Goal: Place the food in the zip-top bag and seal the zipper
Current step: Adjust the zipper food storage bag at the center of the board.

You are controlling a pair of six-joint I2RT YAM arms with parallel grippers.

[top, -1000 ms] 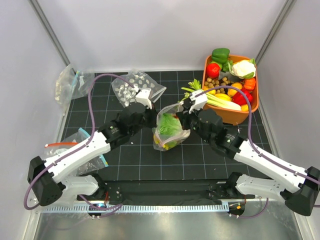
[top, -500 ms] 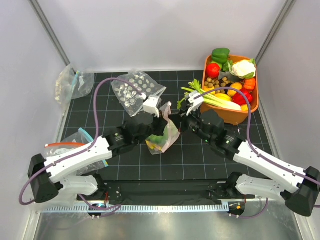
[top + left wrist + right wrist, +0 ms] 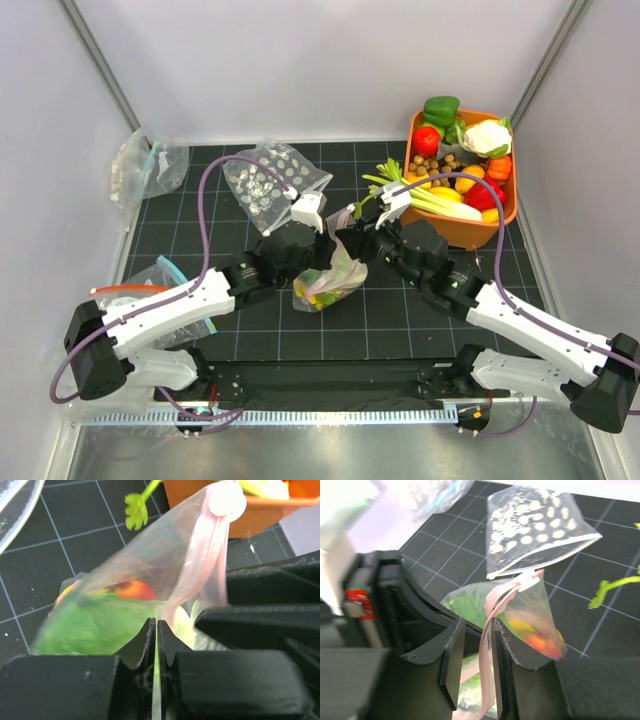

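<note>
Two tools are working the zip-top bag (image 3: pixel 150 560): the left tool (image 3: pixel 157 630) is pinching its film, and the right tool (image 3: pixel 472 635) is sitting narrowly spread astride the zipper (image 3: pixel 495 600), which is risking slipping out from between its fingers unsealed.

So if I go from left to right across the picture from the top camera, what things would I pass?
crumpled clear bag → dotted bag lying flat → food-filled bag in the middle → orange tub of toy veggies
</note>
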